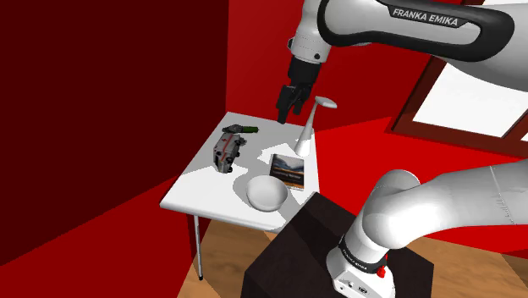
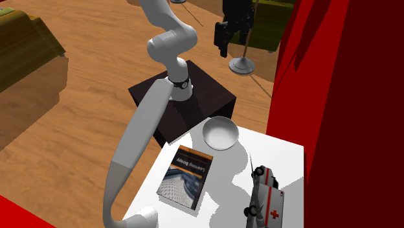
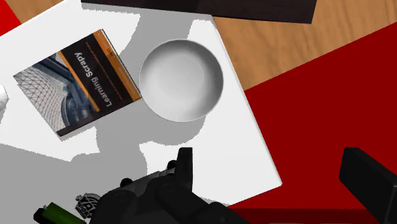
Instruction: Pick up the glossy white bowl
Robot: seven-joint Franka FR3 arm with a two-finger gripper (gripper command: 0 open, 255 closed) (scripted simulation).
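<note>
We list, nearest the dark box stand (image 1: 296,241): one glossy white round bowl (image 1: 267,193), upright at the near edge of the white table (image 1: 199,193). Just beside it lies a paperback book (image 1: 288,169), flat. Farther off is a white-and-red toy ambulance (image 1: 228,151). Above the far side hangs the black gripper (image 1: 286,113), fingers spread, clasping nothing.

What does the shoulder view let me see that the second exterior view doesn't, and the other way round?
Shoulder view's extras: a table leg and a brown-framed window. Second exterior view's extras: an olive sofa and a pole on a round base. Shared: the white bowl, the book, the toy ambulance, the white table and the dark stand.
</note>
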